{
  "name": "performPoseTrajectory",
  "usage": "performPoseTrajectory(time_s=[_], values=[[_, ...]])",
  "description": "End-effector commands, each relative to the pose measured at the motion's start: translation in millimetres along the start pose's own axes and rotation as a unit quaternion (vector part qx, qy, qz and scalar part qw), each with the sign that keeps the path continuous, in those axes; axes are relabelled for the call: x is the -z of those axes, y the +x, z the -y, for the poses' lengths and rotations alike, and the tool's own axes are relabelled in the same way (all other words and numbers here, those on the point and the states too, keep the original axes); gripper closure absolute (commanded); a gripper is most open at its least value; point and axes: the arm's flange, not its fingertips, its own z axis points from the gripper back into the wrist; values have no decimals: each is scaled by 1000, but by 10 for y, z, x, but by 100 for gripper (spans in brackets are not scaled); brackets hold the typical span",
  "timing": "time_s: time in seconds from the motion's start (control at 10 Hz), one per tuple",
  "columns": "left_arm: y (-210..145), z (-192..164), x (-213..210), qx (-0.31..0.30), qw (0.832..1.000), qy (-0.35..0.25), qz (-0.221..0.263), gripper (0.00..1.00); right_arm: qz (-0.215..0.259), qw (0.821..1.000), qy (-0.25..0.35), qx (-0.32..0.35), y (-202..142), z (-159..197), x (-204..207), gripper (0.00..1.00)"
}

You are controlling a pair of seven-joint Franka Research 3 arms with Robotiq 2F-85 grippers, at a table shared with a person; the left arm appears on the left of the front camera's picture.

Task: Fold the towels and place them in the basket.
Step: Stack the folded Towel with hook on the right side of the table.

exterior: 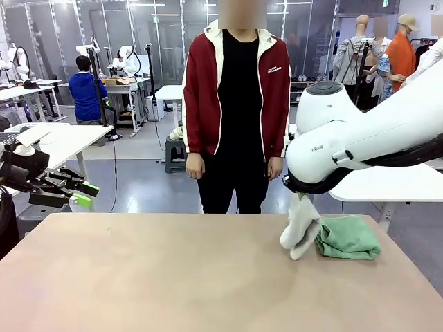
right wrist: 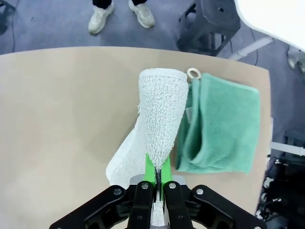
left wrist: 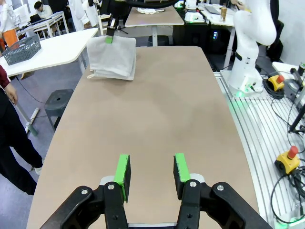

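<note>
Front view: the bare beige tabletop [exterior: 173, 277] carries 2 towels near its right edge, toward the far side. The cream-white terry towel [exterior: 300, 225] hangs folded from under the white right arm, its lower end touching the tabletop. The sea-green terry towel [exterior: 348, 238] lies folded flat just beside it, on the side nearer the right edge. The right gripper itself is mostly hidden behind the towel it holds here. The left gripper [exterior: 84, 194] hovers off the tabletop's left edge, its green pads apart and holding nothing. A person in a red jacket stands at the far edge, hands [exterior: 194, 166] hanging at the sides.

Left wrist view: the left gripper [left wrist: 152, 171] hangs over the near end of the tabletop [left wrist: 157, 109], jaws apart with bare surface between them. At the far end the cream-white towel [left wrist: 112, 58] hangs in a flat panel from the right gripper [left wrist: 110, 39].

Right wrist view: the right gripper [right wrist: 157, 175] is clamped tight on the cream-white towel [right wrist: 159, 119], which rises as a folded ridge from the pads. The sea-green towel's small corner loop [right wrist: 193, 73] sits at the top. The sea-green towel [right wrist: 220, 125] lies touching the cream-white one near the tabletop's [right wrist: 62, 119] corner.
</note>
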Motion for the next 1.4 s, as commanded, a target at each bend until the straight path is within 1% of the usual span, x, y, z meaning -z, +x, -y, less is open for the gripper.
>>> performPoseTrajectory(time_s=[0.0, 0.1, 0.4, 0.5, 0.8, 1.3], values=[[14, 19, -6, 2, 1000, -1, 10, 52, 2, 1000, -16, -22, 5, 138, -57, 95], [14, 19, -6, 2, 1000, -1, 10, 52, -2, 1000, -16, -21, 39, 246, -71, 95], [14, 19, -6, 2, 1000, -1, 10, 52, 4, 998, -8, -58, 135, 500, -97, 95], [14, 19, -6, 2, 1000, -1, 10, 52, 5, 999, -10, -51, 182, 579, -92, 95], [14, 19, -6, 2, 1000, -1, 10, 52, -2, 998, 0, -63, 243, 849, -140, 95], [14, 19, -6, 2, 1000, -1, 10, 52, -17, 999, -12, -47, 282, 1406, 223, 95]])
